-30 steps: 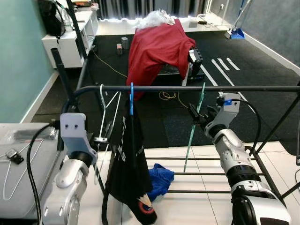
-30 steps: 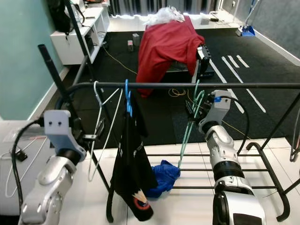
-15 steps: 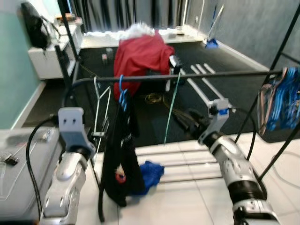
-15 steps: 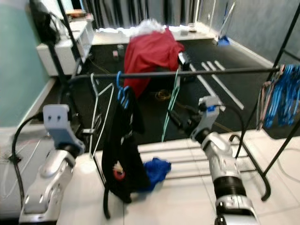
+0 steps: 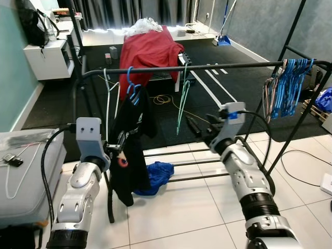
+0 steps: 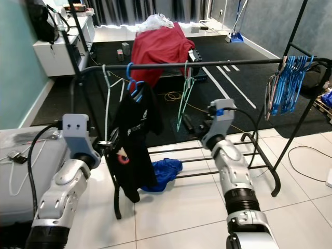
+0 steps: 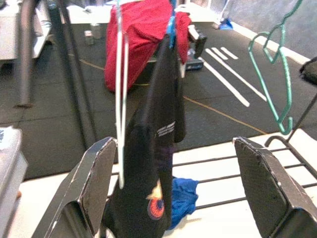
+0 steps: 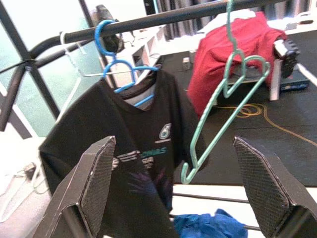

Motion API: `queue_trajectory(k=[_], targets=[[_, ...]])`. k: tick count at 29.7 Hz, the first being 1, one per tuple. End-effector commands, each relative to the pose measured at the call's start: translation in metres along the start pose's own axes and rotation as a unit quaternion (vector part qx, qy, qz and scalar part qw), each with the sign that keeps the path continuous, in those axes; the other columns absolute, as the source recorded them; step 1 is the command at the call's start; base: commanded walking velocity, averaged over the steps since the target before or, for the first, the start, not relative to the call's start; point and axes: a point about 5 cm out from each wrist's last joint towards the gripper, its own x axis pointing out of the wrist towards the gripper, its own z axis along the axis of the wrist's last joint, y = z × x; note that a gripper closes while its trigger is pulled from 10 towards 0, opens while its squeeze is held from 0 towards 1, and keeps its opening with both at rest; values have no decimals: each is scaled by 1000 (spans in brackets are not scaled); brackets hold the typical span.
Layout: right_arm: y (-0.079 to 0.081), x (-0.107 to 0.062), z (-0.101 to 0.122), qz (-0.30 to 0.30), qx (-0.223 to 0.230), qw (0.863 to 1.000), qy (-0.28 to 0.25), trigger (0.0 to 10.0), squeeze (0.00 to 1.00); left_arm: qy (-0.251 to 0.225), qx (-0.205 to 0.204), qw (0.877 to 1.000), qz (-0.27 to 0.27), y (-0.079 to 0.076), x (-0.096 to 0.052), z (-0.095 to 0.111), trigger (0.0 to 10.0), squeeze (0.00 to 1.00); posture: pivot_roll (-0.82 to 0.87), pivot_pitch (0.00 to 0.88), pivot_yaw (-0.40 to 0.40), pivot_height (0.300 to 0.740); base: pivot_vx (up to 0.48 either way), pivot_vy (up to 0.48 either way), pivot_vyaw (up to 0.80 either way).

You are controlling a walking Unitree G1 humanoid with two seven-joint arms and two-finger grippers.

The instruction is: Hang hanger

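While the green hanger point(image 6: 184, 96) hangs hooked on the rail point(image 6: 218, 63), upper centre, right gripper point(image 5: 199, 128) sits below it, fingers spread, empty. Left gripper point(image 6: 110, 144), lower left, also spread. Risk: a bump unhooks the lightly seated hanger.

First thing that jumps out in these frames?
The black clothes rail across the middle, with a black T-shirt on a blue hanger at its left end and an empty green hanger at mid-rail. Both grippers sit below the rail with fingers open: the left gripper by the T-shirt, the right gripper facing the green hanger. A red cloth is draped over something behind.
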Motion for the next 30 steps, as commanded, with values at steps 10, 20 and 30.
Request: queue_trajectory(k=[10, 20, 30], targets=[[47, 19, -3, 25, 65, 998, -1, 10000, 0, -10, -47, 997, -64, -37, 13, 7, 10000, 0, -48, 67, 19, 740, 0, 0, 0], [73, 28, 4, 58, 110, 992, -7, 10000, 0, -18, -122, 991, -48, -49, 15, 13, 10000, 0, -25, 85, -8, 740, 0, 0, 0], [70, 25, -1, 51, 78, 996, 10, 10000, 0, -16, -123, 992, -32, -40, 9, 11, 10000, 0, -21, 103, -16, 740, -97, 0, 0]])
